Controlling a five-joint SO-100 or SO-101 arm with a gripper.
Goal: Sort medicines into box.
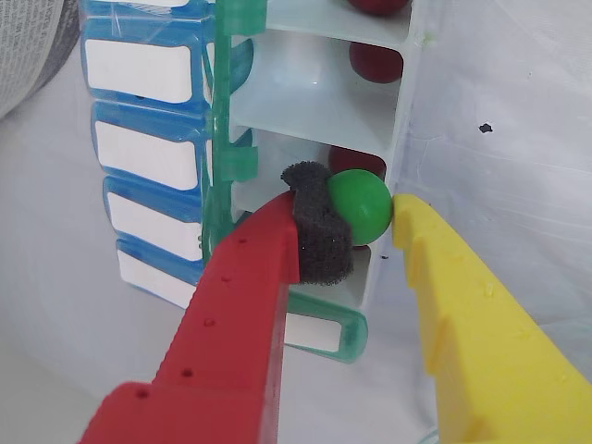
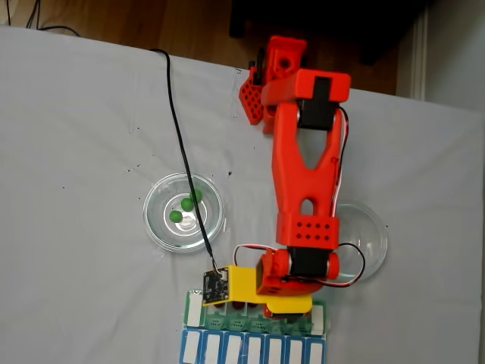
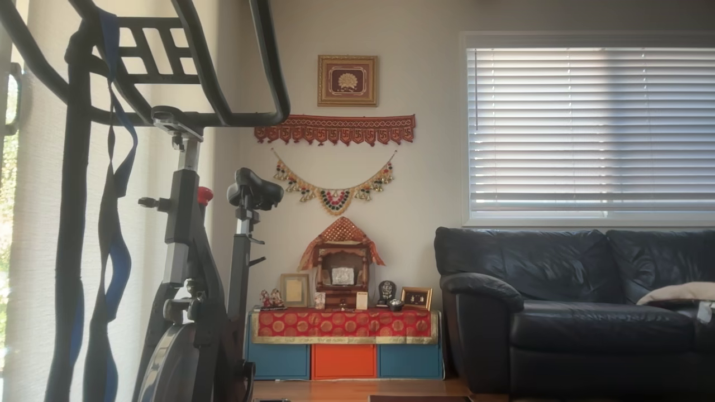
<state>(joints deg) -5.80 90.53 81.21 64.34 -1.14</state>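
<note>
In the wrist view my gripper [image 1: 365,217] is shut on a bright green medicine ball [image 1: 361,205], held between the dark foam pad on the red finger [image 1: 319,236] and the tip of the yellow finger [image 1: 412,217]. The ball hangs over an open white compartment of the box [image 1: 314,88], whose green lids [image 1: 222,139] stand up. A dark red ball [image 1: 356,159] lies in that compartment, partly hidden by the green one. Two more dark red balls [image 1: 377,60] sit in the compartments beyond. In the fixed view the red arm [image 2: 307,189] reaches down over the box [image 2: 318,318].
The blue-lidded row [image 1: 139,148] lies right against the box, at the table's near edge [image 2: 250,350]. A glass dish [image 2: 163,227] left of the arm holds three green balls [image 2: 186,203]. Another glass dish [image 2: 371,239] sits partly under the arm. A black cable [image 2: 178,136] crosses the white cloth.
</note>
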